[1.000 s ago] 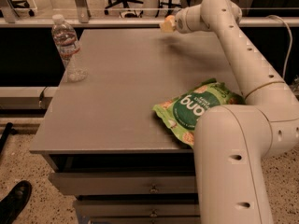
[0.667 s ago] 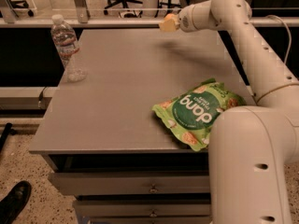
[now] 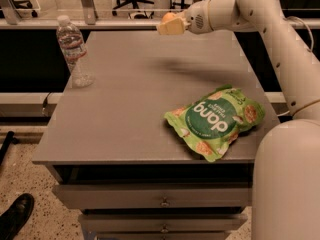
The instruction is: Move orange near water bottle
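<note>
The orange (image 3: 168, 18) is a small round fruit held between the cream fingers of my gripper (image 3: 170, 24), which is shut on it and raised above the far middle of the grey table (image 3: 125, 109). The water bottle (image 3: 73, 50), clear with a white cap and a white-and-red label, stands upright at the middle of the table's left edge. The gripper with the orange is well to the right of the bottle, apart from it.
A green snack bag (image 3: 216, 119) lies flat on the table's near right. My white arm (image 3: 280, 44) reaches in from the right side. Drawers (image 3: 160, 199) sit under the table top. A black shoe (image 3: 15, 216) is on the floor at lower left.
My gripper with the orange has moved left, towards the bottle's side of the table. The bottle and the snack bag have not moved.
</note>
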You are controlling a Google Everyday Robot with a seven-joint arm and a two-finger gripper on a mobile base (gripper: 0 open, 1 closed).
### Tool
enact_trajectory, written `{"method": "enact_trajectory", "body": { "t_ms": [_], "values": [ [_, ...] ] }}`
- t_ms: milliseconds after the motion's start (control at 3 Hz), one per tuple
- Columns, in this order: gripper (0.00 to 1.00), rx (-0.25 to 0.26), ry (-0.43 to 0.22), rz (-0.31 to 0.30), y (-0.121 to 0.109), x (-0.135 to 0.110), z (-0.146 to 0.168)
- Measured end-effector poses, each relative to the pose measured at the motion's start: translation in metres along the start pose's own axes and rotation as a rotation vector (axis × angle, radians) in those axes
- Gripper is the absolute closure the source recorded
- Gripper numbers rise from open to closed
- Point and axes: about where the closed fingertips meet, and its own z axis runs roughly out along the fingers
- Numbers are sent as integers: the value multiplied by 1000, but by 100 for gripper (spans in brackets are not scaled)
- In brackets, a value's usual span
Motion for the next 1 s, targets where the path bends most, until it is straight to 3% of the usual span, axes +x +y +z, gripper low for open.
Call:
{"method": "enact_trajectory", "body": {
  "t_ms": [333,1000],
  "values": [
    [100,-14,6,-2,5,1,6],
    [100,-260,63,-37,89,8,88]
  ]
}}
